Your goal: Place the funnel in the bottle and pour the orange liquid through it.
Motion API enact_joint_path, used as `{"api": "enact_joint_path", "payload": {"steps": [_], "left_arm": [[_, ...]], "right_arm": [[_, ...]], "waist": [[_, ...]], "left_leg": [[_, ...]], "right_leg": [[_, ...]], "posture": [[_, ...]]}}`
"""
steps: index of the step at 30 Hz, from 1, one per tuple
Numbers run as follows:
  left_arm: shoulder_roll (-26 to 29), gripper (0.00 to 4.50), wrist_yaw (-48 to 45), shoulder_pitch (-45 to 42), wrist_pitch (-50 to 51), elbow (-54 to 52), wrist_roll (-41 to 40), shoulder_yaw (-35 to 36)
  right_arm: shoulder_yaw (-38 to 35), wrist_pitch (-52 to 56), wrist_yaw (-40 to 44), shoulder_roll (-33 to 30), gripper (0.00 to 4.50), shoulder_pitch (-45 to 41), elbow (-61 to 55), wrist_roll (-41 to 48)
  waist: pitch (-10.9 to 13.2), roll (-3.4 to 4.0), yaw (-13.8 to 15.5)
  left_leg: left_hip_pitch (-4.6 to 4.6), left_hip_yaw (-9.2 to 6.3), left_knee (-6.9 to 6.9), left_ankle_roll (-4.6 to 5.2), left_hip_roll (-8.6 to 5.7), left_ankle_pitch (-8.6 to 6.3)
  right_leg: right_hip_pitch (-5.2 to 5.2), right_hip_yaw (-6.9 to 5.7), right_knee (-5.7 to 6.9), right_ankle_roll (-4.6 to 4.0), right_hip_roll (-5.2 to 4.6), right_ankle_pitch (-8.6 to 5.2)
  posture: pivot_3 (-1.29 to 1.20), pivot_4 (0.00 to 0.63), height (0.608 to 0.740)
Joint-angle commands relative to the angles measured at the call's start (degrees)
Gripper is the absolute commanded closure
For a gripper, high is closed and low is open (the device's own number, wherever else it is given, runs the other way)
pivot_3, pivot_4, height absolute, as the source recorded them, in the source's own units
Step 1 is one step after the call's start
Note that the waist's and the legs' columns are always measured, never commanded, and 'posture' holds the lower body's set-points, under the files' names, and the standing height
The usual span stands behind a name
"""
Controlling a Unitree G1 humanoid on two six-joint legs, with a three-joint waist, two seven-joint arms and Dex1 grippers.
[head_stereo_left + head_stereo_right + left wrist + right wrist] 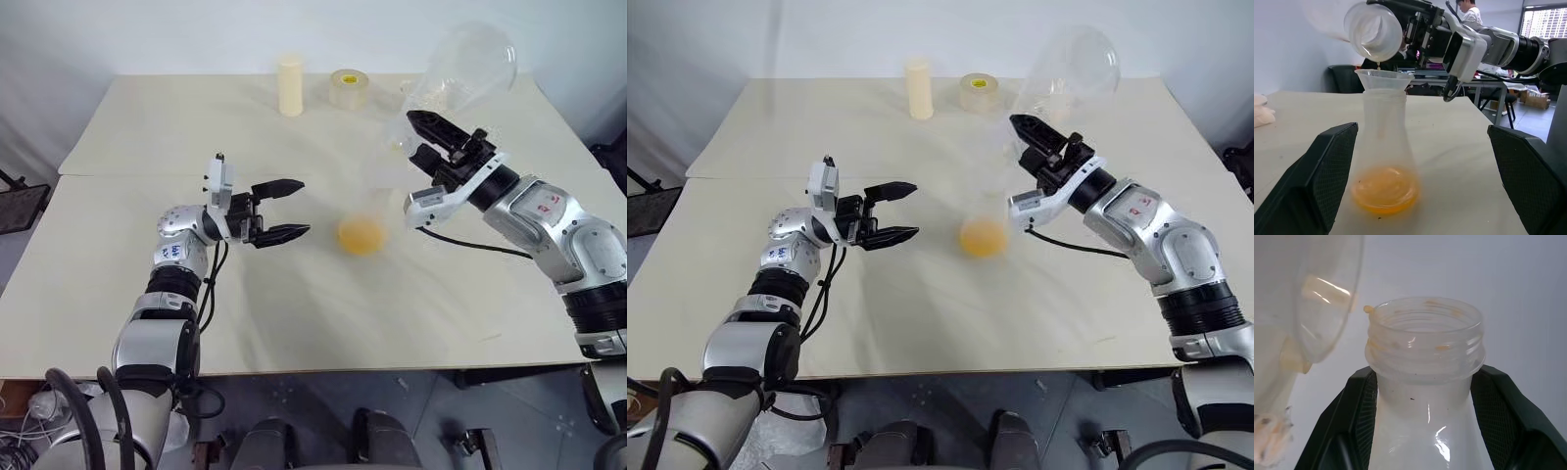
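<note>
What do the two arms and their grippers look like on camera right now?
Both arms have silver-grey shells with black joint bands. The left gripper and right gripper each have two black tapered fingers with mesh-textured pads. A white block sits on the left wrist, with blue marks on the forearm; the right forearm shows small red marks. Black cables run along both arms.

No text, label, brand, number or sign can be read with confidence; the left arm carries a small blue mark on its grey wrist housing, too small to make out; the right arm carries a small red mark on its silver forearm casing, likewise illegible; the roll of tape at the far edge of the table shows no print that can be read.
</note>
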Motion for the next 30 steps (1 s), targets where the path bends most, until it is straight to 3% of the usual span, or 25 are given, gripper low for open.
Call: {"api": "enact_joint_path", "payload": {"steps": [1,7,12,17,23,30], "left_arm": [[0.41,0.00,-3.11,-1.61,-0.63,-1.16,-0.05,0.58],[0.09,0.00,-3.01,-2.20,-0.77,-0.58,0.14,0.51],[-0.05,0.00,-3.13,-2.44,-0.74,-0.29,0.23,0.45],[-0.14,0.00,-2.85,-2.41,-0.49,-0.26,0.33,0.39],[0.19,0.00,-1.96,-1.76,0.19,-0.96,0.75,0.13],[0.59,0.00,-0.52,-1.19,0.88,-1.72,1.57,-0.16]], "right_arm": [[-4.50,2.15,2.75,1.04,2.06,2.20,-3.46,8.28],[-11.27,13.66,10.31,7.45,2.06,7.38,-10.02,23.31],[-20.32,29.64,14.35,14.65,2.06,8.72,-13.75,39.39],[-30.38,40.83,12.51,19.16,2.06,8.18,-12.25,51.49],[-38.13,46.79,10.18,21.09,2.06,8.57,-8.68,60.62],[-40.87,47.06,7.53,21.32,2.06,9.89,-5.45,64.47]], "waist": [[0.00,0.00,0.01],[0.00,0.00,-0.01],[0.00,0.00,0.09],[0.00,0.00,0.13],[0.00,0.00,-0.06],[0.00,0.00,-0.04]], "left_leg": [[0.00,-0.01,0.01,0.00,-0.01,0.00],[0.00,0.00,0.03,0.00,-0.01,0.00],[0.01,-0.06,0.07,0.00,-0.01,0.00],[0.02,-0.10,0.07,0.00,-0.03,0.00],[0.06,-0.08,0.03,0.00,-0.03,0.00],[0.08,-0.04,0.02,0.00,-0.04,0.00]], "right_leg": [[0.00,0.00,0.03,0.00,-0.01,0.00],[0.00,-0.02,0.07,0.00,-0.01,0.00],[0.00,-0.02,0.14,0.00,-0.01,0.00],[-0.01,-0.01,0.24,0.00,-0.03,0.00],[-0.03,0.01,0.27,0.00,-0.03,0.00],[-0.06,0.04,0.29,0.00,-0.03,0.00]], "posture": [[0.00,0.150,0.740],[0.00,0.150,0.740],[0.00,0.150,0.740],[0.00,0.150,0.740],[0.00,0.150,0.740],[0.00,0.150,0.740]]}}
